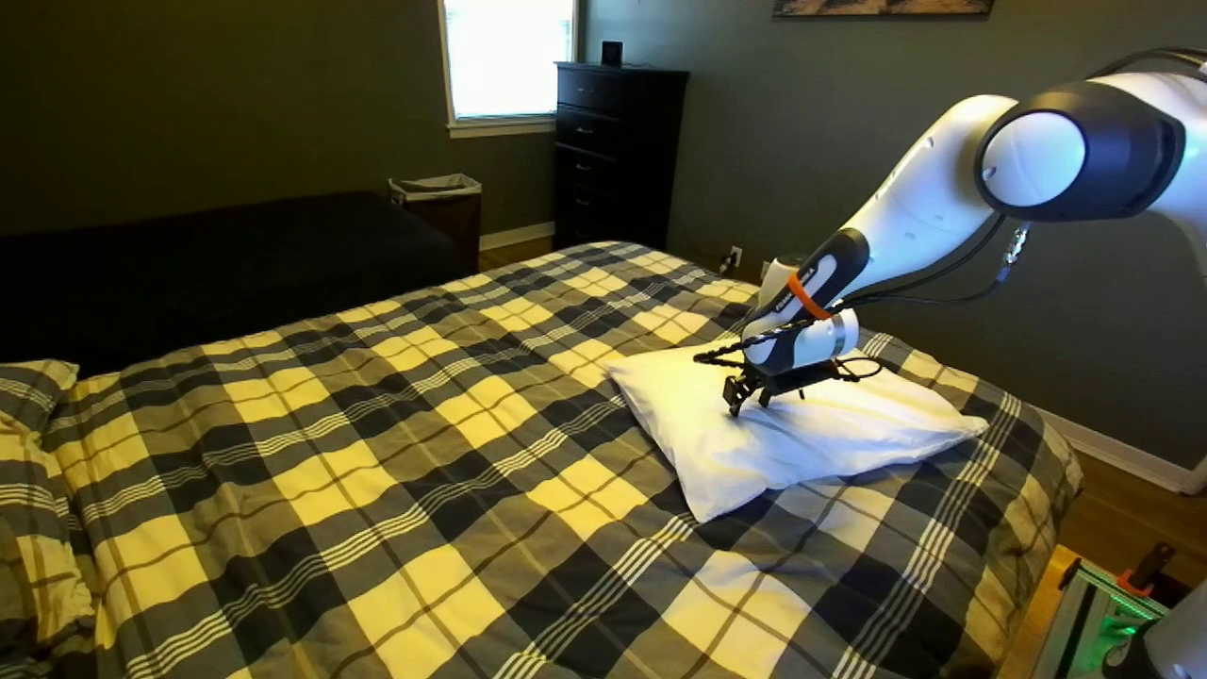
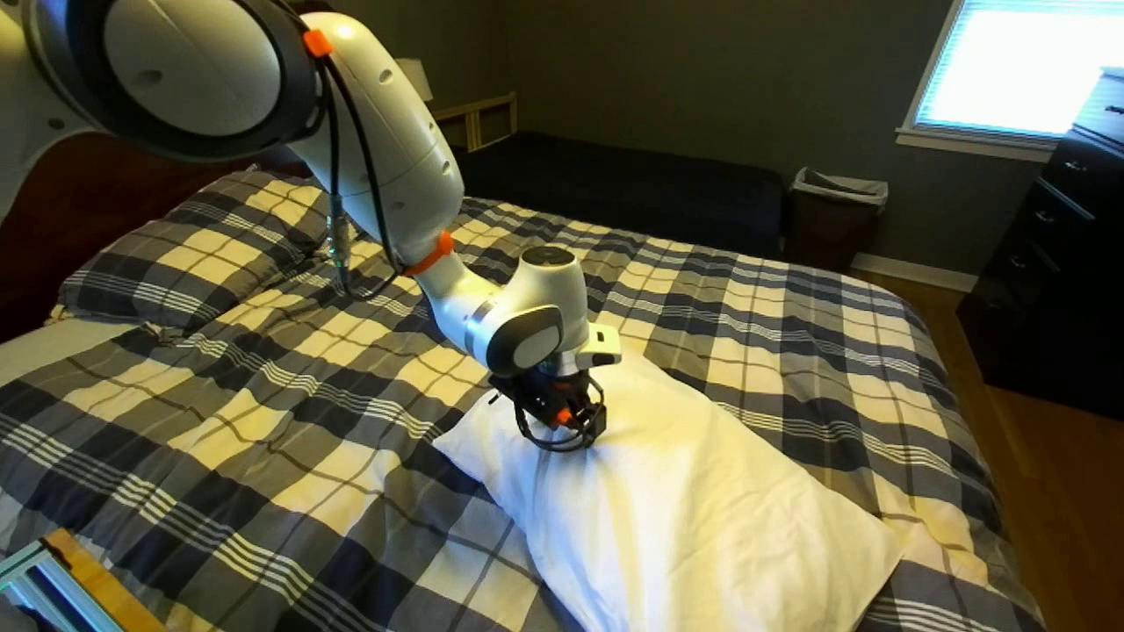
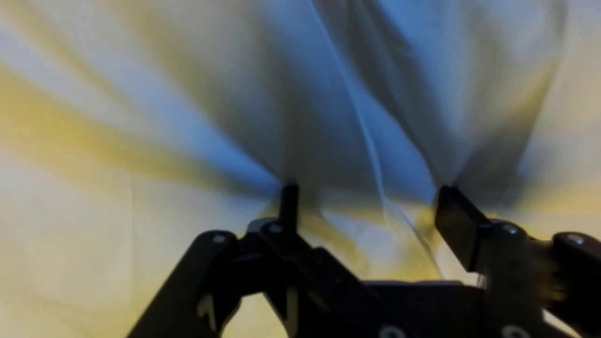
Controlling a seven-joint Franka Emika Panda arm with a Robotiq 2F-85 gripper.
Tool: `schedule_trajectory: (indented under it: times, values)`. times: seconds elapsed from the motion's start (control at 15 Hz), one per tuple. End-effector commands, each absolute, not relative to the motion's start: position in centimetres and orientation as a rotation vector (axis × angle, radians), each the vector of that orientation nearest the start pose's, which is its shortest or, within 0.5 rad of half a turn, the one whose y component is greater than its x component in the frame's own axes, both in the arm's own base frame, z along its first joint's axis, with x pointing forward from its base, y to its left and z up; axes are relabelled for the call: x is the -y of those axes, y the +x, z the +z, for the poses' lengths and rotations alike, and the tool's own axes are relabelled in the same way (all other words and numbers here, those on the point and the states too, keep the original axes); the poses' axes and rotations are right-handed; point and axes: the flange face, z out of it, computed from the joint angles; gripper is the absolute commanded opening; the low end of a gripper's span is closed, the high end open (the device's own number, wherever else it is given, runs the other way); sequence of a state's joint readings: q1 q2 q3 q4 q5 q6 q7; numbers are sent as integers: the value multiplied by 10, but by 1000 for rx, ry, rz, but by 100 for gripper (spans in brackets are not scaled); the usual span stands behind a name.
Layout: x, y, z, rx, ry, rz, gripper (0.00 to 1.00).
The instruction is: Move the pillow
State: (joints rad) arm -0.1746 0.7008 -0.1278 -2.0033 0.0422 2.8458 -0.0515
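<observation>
White robot arm w/ black joint covers (image 2: 386, 132) sits closest: in an exterior view its elbow (image 2: 189, 66) fills the upper L of the frame, then it slants down R to a wrist (image 2: 549, 298) near ctr, which points down. In an exterior view the white forearm (image 1: 929, 198) runs from upper R down to R of ctr, elbow bent, wrist low & slightly tilted. Orange band (image 2: 430, 254) wraps it just above the wrist.

Black two-finger gripper (image 3: 366, 211), per wrist view, lower half of frame: jaws stand well apart, fingertips (image 3: 288, 206) touching & denting white cloth, creases fanning up from both, fabric visible btwn them.

That cloth is the large flat white pillow in a plain fabric case (image 1: 811, 443), wrinkled, lying R of ctr on a yellow, black & grey plaid bedspread (image 1: 377, 509); in an exterior view the pillow (image 2: 702, 509) reaches the btm edge & is cropped there.

Bedspread takes up most of the frame in both exterior views. Plaid pillow in matching fabric (image 2: 202, 246) lies upper L in an exterior view, beside a dark-brown headboard (image 2: 70, 211).

Room: dark walls (image 1: 283, 94), bright window w/ white frame (image 1: 509, 57) top ctr, tall black chest of drawers (image 1: 618, 151) just R of it, small black box (image 1: 612, 53) on top. Brown hamper w/ white liner (image 2: 830, 224) stands beside a low dark bed-like shape (image 2: 615, 184). Btm R corner: metal frame w/ green glow (image 1: 1066, 632), partly cropped.
</observation>
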Motion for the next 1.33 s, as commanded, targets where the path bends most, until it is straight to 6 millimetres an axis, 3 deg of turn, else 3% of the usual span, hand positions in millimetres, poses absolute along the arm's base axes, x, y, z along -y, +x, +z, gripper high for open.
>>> schedule_trajectory:
  times: [0.0,0.33,0.53,0.67,0.87,1.27]
  values:
    - [182,589,96,-435,-3213,-219,42]
    - [181,593,93,-436,-3214,-219,6]
    - [181,592,103,-439,-3218,-238,0]
    - [180,590,121,-429,-3220,-271,2]
    - [168,581,165,-339,-3259,-342,1]
    - [139,586,247,-9,-3373,-586,1]
